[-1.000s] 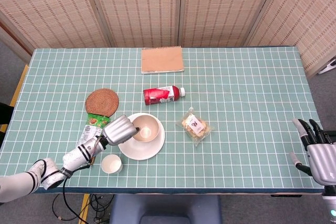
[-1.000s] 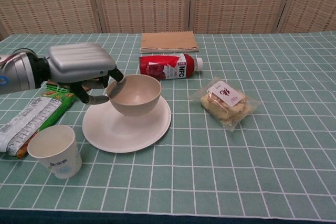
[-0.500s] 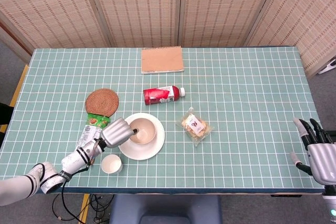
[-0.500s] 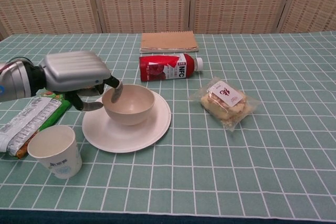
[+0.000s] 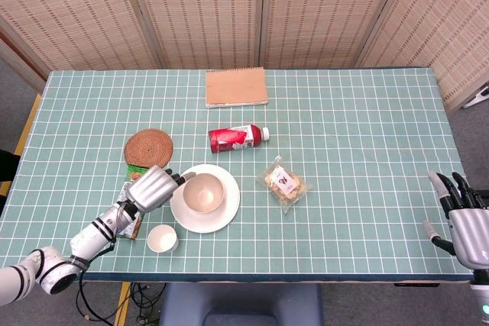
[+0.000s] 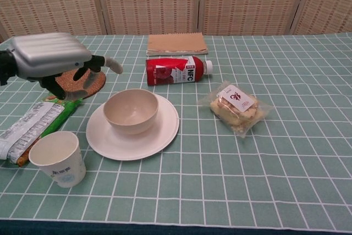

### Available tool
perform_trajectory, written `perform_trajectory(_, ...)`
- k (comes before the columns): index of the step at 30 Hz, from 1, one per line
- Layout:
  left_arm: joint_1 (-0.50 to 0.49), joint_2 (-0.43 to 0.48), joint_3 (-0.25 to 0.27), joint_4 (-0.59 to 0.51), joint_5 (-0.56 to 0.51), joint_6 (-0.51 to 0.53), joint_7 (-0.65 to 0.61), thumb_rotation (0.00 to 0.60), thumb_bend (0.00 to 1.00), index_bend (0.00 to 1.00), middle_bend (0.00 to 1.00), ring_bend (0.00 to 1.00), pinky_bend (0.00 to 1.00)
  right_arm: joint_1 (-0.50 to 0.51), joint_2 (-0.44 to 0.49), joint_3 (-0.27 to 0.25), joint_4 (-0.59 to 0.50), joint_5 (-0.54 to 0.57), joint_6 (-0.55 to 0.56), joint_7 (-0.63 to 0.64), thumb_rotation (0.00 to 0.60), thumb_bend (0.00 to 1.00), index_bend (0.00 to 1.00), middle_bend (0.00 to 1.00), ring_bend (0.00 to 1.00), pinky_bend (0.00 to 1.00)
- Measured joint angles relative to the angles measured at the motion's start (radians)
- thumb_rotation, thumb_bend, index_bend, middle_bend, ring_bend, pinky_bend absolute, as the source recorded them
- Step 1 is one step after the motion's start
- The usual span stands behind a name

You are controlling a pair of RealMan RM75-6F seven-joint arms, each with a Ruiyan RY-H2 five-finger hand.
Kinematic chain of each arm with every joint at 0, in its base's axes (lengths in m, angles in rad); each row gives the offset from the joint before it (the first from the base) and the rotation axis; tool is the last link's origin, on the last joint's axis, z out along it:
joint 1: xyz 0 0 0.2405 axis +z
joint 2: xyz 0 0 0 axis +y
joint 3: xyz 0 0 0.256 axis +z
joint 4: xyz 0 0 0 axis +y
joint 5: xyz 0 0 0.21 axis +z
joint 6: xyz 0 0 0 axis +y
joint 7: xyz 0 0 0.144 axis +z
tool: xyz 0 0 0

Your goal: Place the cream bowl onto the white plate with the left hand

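Observation:
The cream bowl (image 5: 202, 192) (image 6: 131, 110) stands upright on the white plate (image 5: 226, 212) (image 6: 160, 135), near the plate's middle. My left hand (image 5: 150, 188) (image 6: 52, 60) hovers just left of the bowl, apart from it, fingers spread and holding nothing. At the table's right front edge my right hand (image 5: 461, 217) is held open above the table top, far from the plate; the chest view does not show it.
A paper cup (image 5: 163, 238) (image 6: 56, 158) stands in front of the left hand, a green snack packet (image 6: 37, 123) beneath it. Behind are a woven coaster (image 5: 148, 147), a red bottle (image 5: 237, 137) (image 6: 176, 70) lying down and a notebook (image 5: 236, 87). A cracker bag (image 5: 283, 183) (image 6: 235, 107) lies right of the plate.
The left hand set the bowl down on the plate, let go of its rim, and drew back up and to the left. The right hand stayed still.

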Motion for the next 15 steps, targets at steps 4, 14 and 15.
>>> perform_trajectory(4,0.017,0.081,-0.004,-0.089,-0.017,0.001,-0.011,0.6,0.31,0.13,0.34,0.35,0.6,0.006,-0.002,0.002,0.003,0.0,-0.007,0.003,0.6,0.29,0.0,0.11,0.02,0.18)
perform_trajectory(14,0.027,0.257,0.057,-0.269,0.107,-0.031,-0.12,0.598,0.18,0.01,0.1,0.13,0.32,0.019,-0.009,0.006,0.013,-0.005,-0.019,0.013,0.6,0.29,0.0,0.11,0.02,0.18)
perform_trajectory(15,0.027,0.266,0.064,-0.282,0.122,-0.035,-0.123,0.595,0.17,0.01,0.08,0.12,0.31,0.019,-0.009,0.006,0.014,-0.005,-0.019,0.013,0.6,0.29,0.0,0.11,0.02,0.18)
